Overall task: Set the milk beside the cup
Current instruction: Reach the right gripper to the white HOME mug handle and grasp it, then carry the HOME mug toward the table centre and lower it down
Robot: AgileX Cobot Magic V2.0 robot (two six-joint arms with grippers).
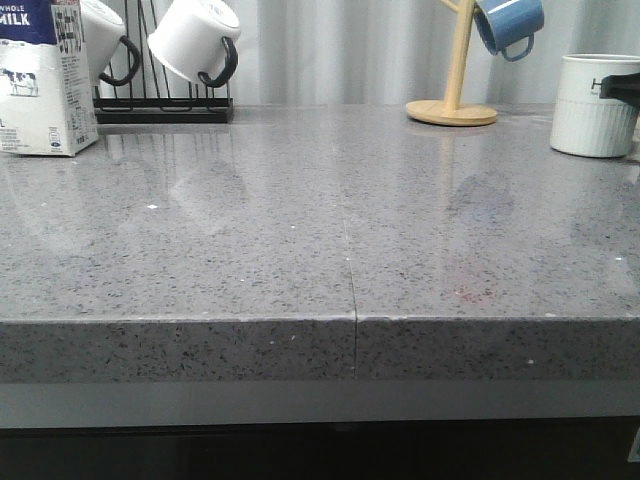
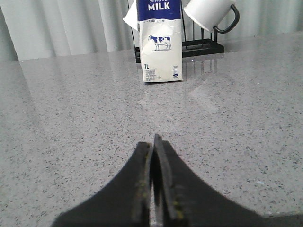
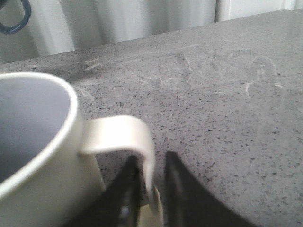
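Observation:
The milk [image 1: 40, 80] stands upright at the far left of the counter, a white carton with a blue top and a cow picture. In the left wrist view the milk [image 2: 159, 42] is well ahead of my left gripper [image 2: 154, 142], which is shut and empty above the counter. The cup [image 1: 590, 105], white and ribbed, stands at the far right. My right gripper [image 1: 622, 85] shows as a dark shape at its right side. In the right wrist view the gripper [image 3: 152, 163] straddles the handle [image 3: 118, 132] of the cup [image 3: 38, 142], with a small gap beside one finger.
A black rack [image 1: 165, 108] holds white mugs with black handles [image 1: 195, 40] behind the milk. A wooden mug tree [image 1: 455, 80] with a blue mug [image 1: 508, 22] stands at the back right. The grey counter's front edge [image 1: 350, 320] runs across the view.

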